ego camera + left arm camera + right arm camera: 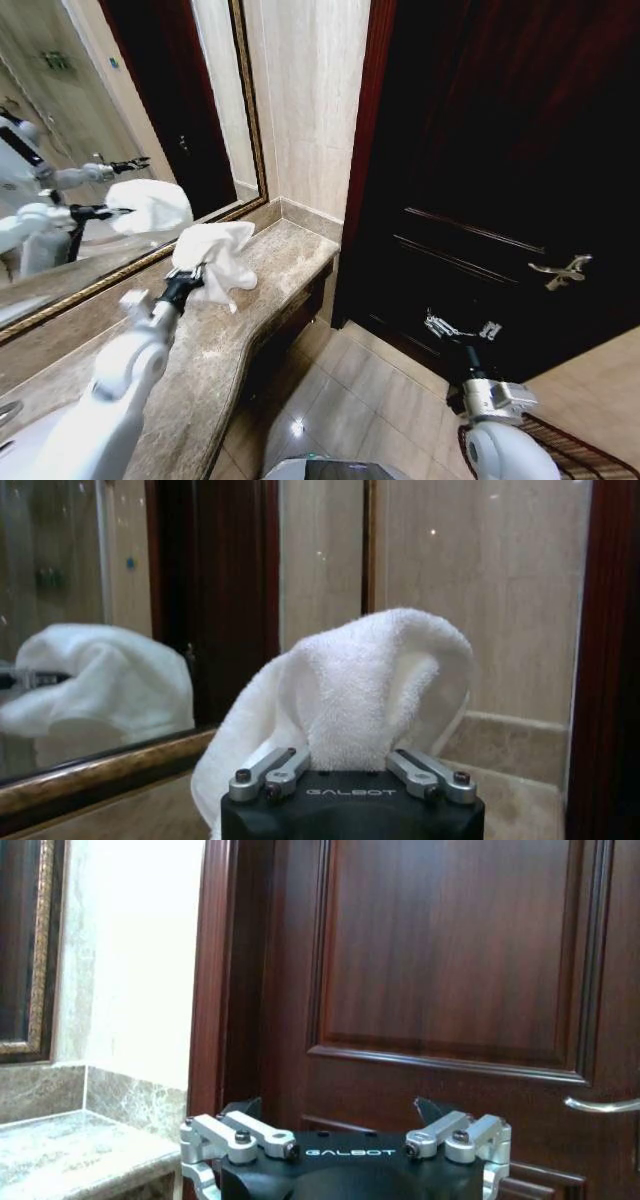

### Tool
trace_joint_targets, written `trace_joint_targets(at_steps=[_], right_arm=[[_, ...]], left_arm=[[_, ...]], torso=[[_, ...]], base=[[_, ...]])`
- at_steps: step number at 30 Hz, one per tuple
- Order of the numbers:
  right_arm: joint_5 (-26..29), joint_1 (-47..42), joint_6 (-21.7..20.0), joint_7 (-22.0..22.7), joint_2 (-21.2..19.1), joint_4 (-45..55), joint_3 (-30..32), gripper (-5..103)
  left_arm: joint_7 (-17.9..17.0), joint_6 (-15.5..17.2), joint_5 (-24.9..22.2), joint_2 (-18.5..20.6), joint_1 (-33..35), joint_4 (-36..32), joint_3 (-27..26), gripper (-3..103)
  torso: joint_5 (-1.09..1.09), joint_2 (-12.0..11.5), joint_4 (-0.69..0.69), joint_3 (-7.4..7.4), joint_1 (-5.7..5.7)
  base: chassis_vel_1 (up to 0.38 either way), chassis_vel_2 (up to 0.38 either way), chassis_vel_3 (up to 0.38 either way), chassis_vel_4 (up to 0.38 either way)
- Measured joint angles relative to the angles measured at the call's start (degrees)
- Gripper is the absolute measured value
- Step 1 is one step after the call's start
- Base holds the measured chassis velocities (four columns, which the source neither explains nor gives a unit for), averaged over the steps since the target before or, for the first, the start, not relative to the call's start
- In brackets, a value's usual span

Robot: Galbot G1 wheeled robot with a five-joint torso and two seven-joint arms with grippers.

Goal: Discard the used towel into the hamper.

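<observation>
Head view: the left end effector (190,277) is closed on a white terry-cloth towel (215,255), which it holds just above the brown marble bench (265,290) beside the gilt-framed wall mirror (120,130). Loose folds hang below the grip. The right end effector (460,328) hangs idle, well apart from the towel, in front of the dark wooden door (500,150). A dark red-brown wire-mesh hamper (580,450) shows as a curved rim at the lower right corner, on the floor on the robot's right side, far from the towel. Risk, as a judgement: the carry crosses the robot's whole front; trailing cloth may drag on the bench edge and pull free, or a release may land outside the hamper, whose opening is mostly out of frame.

Left wrist view: the towel (350,697) rises from between the fingers (270,772), which are nearly closed and pinch only a bunched fold. The hold looks shallow, so slippage is plausible.

Right wrist view: the right end effector (345,1129) is spread wide, holding and touching nothing, facing the door (450,952).
</observation>
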Motion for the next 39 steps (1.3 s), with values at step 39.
trace_joint_targets(at_steps=[39], right_arm=[[-0.1, -0.2, -3.3, -0.9, 0.2, 1.8, 0.6, 100]], left_arm=[[3.2, -13.5, 11.8, -11.2, 11.6, -4.2, 4.6, 14]], torso=[[-0.03, 0.0, -0.01, 0.02, 0.03]], base=[[0.004, -0.003, -0.005, 0.004]])
